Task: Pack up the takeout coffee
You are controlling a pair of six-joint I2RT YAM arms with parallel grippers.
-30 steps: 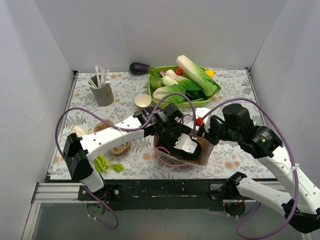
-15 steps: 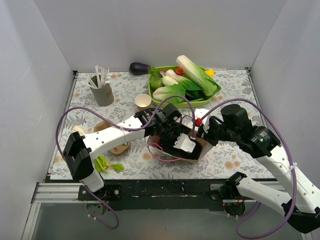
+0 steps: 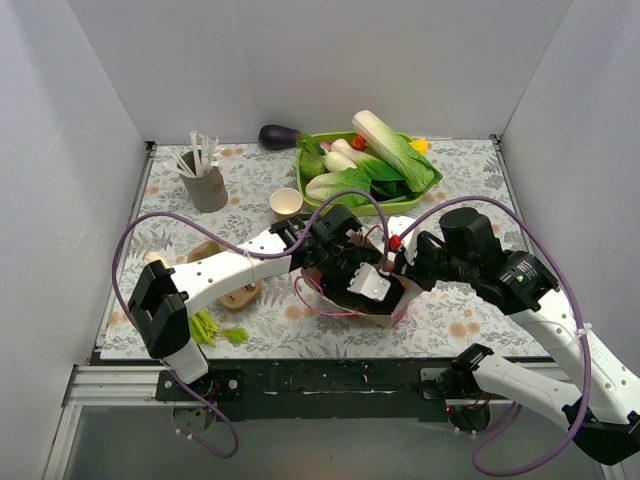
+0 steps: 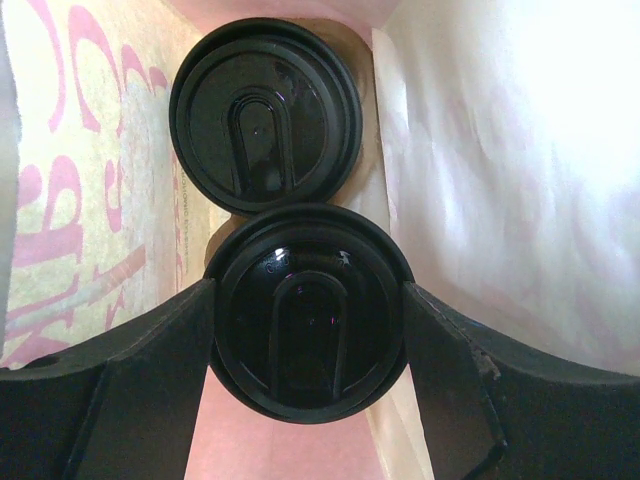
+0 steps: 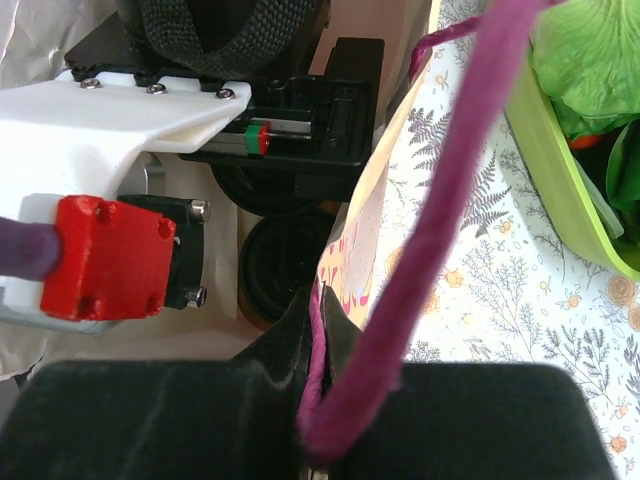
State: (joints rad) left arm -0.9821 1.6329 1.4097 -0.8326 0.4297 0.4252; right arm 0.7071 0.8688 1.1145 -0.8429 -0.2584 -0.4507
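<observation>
My left gripper (image 4: 308, 335) is down inside a paper bag (image 3: 398, 308) and is shut on a takeout coffee cup; its black lid (image 4: 308, 315) sits between the two fingers. A second lidded cup (image 4: 265, 110) stands in the bag just beyond it, touching it. In the top view the left gripper (image 3: 365, 285) hides both cups. My right gripper (image 5: 340, 320) is shut on the bag's pink cord handle (image 5: 322, 345) at the rim and holds that side up; it shows in the top view (image 3: 405, 262). An open, lidless tan cup (image 3: 286, 203) stands on the table behind.
A grey cup of white sticks (image 3: 205, 185) stands at the back left. A green tray of vegetables (image 3: 425, 180) and an aubergine (image 3: 278, 136) are at the back. Brown pulp pieces (image 3: 238, 296) and green celery (image 3: 215, 328) lie at the front left. White walls enclose the table.
The bag's rim is still held up by the right gripper, which has barely moved. The left gripper has stayed inside it with the cup.
</observation>
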